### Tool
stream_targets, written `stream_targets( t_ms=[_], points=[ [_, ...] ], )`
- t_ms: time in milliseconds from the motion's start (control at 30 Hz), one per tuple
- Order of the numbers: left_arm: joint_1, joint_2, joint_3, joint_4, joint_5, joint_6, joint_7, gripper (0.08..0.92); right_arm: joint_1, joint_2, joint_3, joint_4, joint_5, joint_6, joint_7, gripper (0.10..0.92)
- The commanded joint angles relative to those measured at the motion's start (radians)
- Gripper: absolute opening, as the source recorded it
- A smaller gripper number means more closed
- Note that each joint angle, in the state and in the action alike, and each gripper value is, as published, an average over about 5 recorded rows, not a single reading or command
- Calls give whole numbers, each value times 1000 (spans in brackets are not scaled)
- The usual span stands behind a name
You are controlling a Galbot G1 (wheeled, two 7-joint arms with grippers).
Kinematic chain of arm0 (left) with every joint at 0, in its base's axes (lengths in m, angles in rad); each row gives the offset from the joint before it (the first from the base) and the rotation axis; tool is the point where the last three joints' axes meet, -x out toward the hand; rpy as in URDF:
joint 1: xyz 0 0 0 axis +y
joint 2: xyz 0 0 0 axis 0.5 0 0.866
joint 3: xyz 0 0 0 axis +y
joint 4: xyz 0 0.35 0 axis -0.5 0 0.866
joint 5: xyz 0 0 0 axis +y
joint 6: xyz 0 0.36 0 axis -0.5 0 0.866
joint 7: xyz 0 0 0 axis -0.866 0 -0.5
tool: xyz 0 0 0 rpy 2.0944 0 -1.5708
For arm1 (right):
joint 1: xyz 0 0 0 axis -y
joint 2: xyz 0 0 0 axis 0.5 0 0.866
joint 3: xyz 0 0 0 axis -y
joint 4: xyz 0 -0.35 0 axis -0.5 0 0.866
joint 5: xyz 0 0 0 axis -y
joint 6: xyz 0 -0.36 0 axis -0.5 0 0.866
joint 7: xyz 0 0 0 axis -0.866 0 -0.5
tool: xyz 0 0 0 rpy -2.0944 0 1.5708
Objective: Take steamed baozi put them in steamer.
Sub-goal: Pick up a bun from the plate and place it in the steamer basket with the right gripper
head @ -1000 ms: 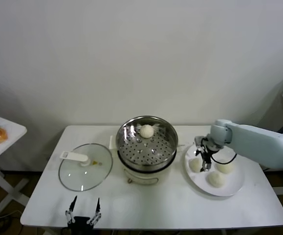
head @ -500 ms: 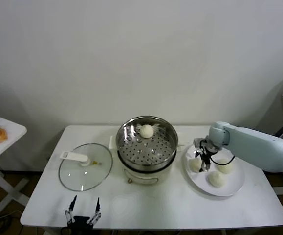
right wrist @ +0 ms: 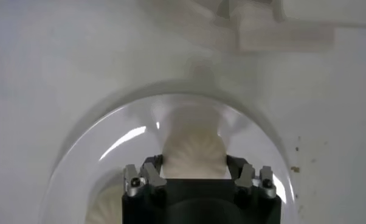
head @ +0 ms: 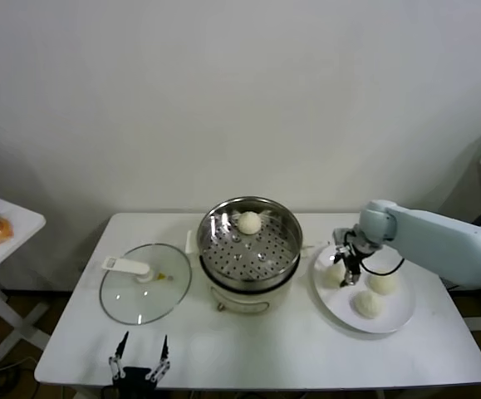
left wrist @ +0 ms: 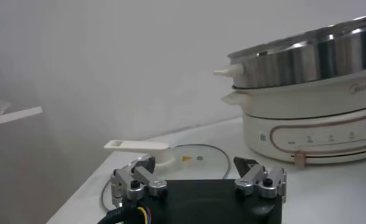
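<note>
Left end effector [head: 140, 359] parked at counter [head: 248, 349] front edge, fingers spread, holding nothing. Glass lid [head: 144, 283] flat on counter beside steamer [head: 249, 238]. One steamed baozi [head: 249, 222] sits at the back of the steamer's floor. Right end effector [head: 346, 268] over white plate [head: 394, 314], fingers clamped on either side of a baozi [right wrist: 193, 151]; two more baozi [head: 382, 283] on plate.

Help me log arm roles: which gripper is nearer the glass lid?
Left. The left gripper sits parked at the table's near edge just in front of the glass lid; the right gripper is over the plate, beyond the steamer.
</note>
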Motion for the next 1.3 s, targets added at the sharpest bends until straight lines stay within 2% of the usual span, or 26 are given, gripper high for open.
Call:
stream_targets(
  t_ms=[33,433,767,1033,1300],
  points=[
    [3,1,0,0,1,-1,-1,823,284,-24,-182,63,122,21,-38,704],
    [-3,2,10,2,1,4,1,823,700,58,-341,179,357,25,-115,704],
    [-3,6,21,-3,6,5,1,823,702,227,-222,188,497,-41,-81,707],
    [0,10,13,-8,2,6,0,823,558,376,-125,140,507,-98,-21,709],
    [-5,5,13,-9,2,8,1,823,422,494,-85,50,427,-122,22,711]
  ],
)
